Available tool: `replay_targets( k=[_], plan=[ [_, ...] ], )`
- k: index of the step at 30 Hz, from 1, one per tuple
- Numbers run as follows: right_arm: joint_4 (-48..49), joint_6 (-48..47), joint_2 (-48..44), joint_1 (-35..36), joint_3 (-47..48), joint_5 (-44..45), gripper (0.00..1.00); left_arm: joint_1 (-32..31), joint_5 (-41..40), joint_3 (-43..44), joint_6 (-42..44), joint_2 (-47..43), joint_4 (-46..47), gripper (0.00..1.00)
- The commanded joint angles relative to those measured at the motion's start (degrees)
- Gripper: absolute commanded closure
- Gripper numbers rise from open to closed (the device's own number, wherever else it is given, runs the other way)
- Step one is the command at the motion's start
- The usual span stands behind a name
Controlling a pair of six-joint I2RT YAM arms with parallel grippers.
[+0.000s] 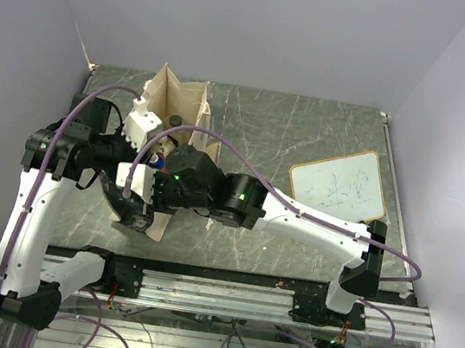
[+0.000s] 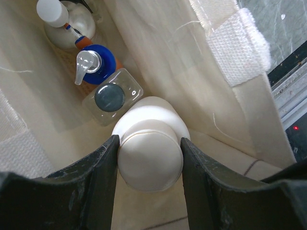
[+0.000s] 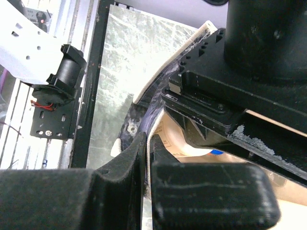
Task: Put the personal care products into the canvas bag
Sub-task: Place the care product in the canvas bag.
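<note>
The canvas bag (image 1: 182,101) stands open at the table's left. My left gripper (image 2: 148,143) reaches down inside it, its jaws closed on both sides of the cream wide-lidded bottle (image 2: 149,158), which is low in the bag. Beside it in the bag (image 2: 158,43) are a clear bottle with a dark cap (image 2: 111,97), the blue-and-orange bottle (image 2: 96,64) and the silver bottle with a white cap (image 2: 62,19). My right gripper (image 3: 147,146) is shut on the bag's near rim (image 3: 165,132). In the top view it (image 1: 133,185) sits at the bag's front edge.
A wood-framed whiteboard (image 1: 338,185) lies on the table at the right. The left arm's wrist (image 3: 230,96) fills the upper right of the right wrist view. The metal base rail (image 1: 224,291) runs along the near edge.
</note>
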Motion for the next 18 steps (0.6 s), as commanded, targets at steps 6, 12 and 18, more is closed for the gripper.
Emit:
replay_targets(
  k=[6, 12, 18],
  plan=[
    [3.24, -2.19, -0.65, 0.35, 5.37, 1.42, 1.0, 0.69, -0.67, -1.63, 3.87, 1.54, 1.83, 0.93],
    [2.87, -2.83, -0.34, 0.35, 6.49, 1.45, 1.0, 0.69, -1.11, -2.69, 4.77, 3.04, 1.99, 0.93],
    [2.72, -3.25, -0.11, 0.29, 7.03, 1.74, 1.0, 0.69, -2.72, -5.0, 5.76, 4.51, 2.67, 0.93]
  ],
)
